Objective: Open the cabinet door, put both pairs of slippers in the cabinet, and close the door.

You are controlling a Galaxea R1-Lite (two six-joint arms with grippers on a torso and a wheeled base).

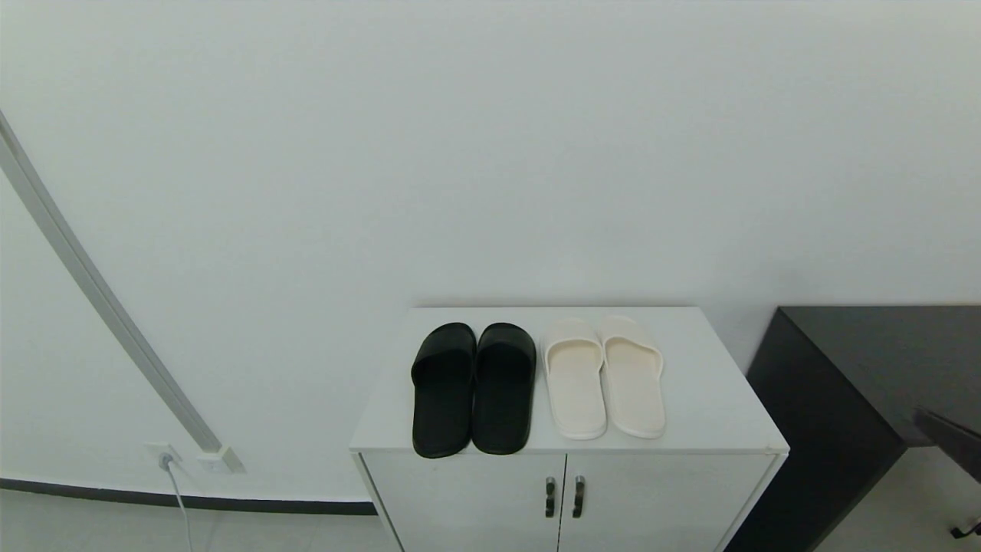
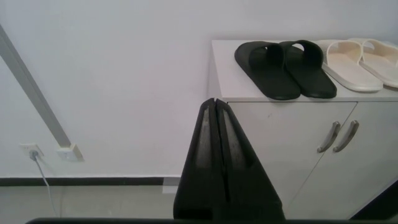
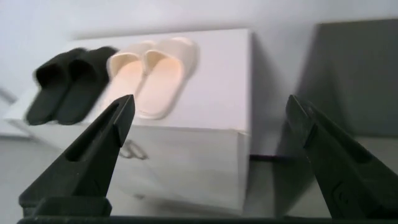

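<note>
- Nothing of the task looks done yet: both doors of the cabinet are shut, and both pairs of slippers lie on its top, not inside.
- Left to do, as I judge it: pull a door open, move the two pairs in one after the other, and shut the door.
- The left gripper has its fingers pressed together with nothing between them. The cabinet stands ahead of it and well apart.
- The right gripper has its fingers spread wide and carries nothing. The cabinet front and top lie ahead of it, seen through the gap, also well apart.
- The black slippers are the pair on the left gripper's side. They lie side by side and touching, soles down, toes toward the wall, with heels at the front edge and just over it.
- The cream slippers lie just beside them on the right gripper's side, set the same way, with heels a little back from the edge.
- The two metal handles hang upright, close together at the seam where the doors meet, below the gap between the two pairs. Neither gripper is near them.
- The cabinet is plain white with a flat top, and the slippers take up the middle of it.
- A dark table stands just beside the cabinet on the right gripper's side, so the door on that side may have less room to swing.
- A wall socket sits low on the wall beyond the left gripper's side, well apart from the work.
</note>
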